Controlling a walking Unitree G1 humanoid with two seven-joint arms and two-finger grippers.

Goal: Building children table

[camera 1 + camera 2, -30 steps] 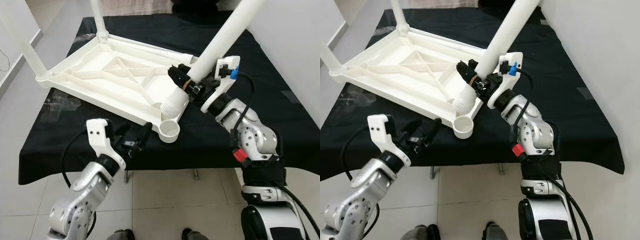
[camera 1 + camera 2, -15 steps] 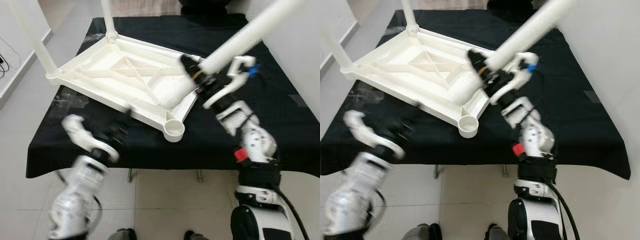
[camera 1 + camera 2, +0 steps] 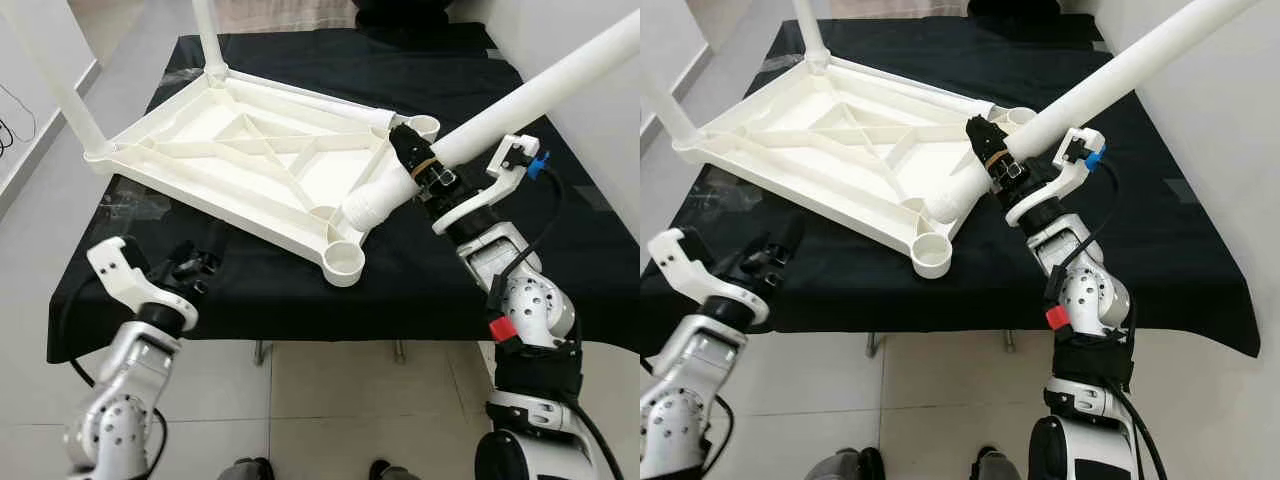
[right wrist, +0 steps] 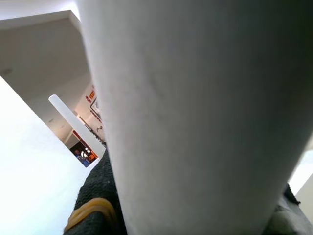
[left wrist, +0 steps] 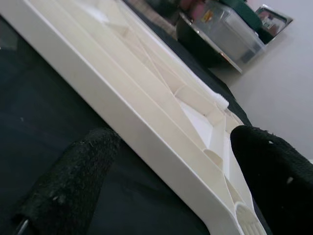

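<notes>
The white children's table top (image 3: pixel 240 160) lies upside down on the black-clothed table, with two legs standing in its far left corners. My right gripper (image 3: pixel 422 168) is shut on a loose white leg (image 3: pixel 530 95). The leg slants steeply to the right, and its ribbed end (image 3: pixel 372 203) hangs just above the empty near corner socket (image 3: pixel 343 262). In the right wrist view the leg (image 4: pixel 195 122) runs past one black finger (image 4: pixel 98 196). My left gripper (image 3: pixel 200 250) is open and empty at the table's front edge, left of that socket. Its fingers (image 5: pixel 68 186) frame the top's rim (image 5: pixel 146 132).
A second empty socket (image 3: pixel 425 127) sits at the far right corner of the top. The black cloth (image 3: pixel 420 280) hangs over the front edge above a tiled floor (image 3: pixel 330 400). A white wall (image 3: pixel 600 120) runs close on the right. A clear storage box (image 5: pixel 230 34) stands beyond.
My right gripper has tipped the leg lower and further right, and its end has shifted slightly sideways above the near socket. My left gripper has drawn back to the left. The camera shifted a little.
</notes>
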